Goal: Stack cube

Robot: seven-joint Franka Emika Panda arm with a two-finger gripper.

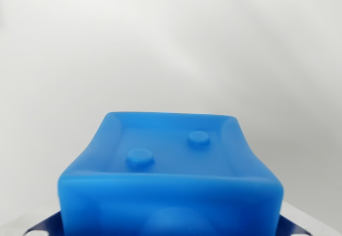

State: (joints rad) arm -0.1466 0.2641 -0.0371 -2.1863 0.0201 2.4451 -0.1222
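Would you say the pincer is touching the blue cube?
Yes: the wrist view shows the blue cube filling the lower frame, held in the pincer.

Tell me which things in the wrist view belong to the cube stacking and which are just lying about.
Belongs to the job:
- blue cube, close to the camera, two round studs on its recessed face
- gripper parts, dark blue, at the bottom corners beside the cube; fingertips not visible

Lying about:
- nothing visible; only a plain white surface behind. No second cube in view.

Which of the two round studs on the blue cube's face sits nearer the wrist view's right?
The farther stud on the blue plastic cube; the other stud sits lower-left, closer to the camera.
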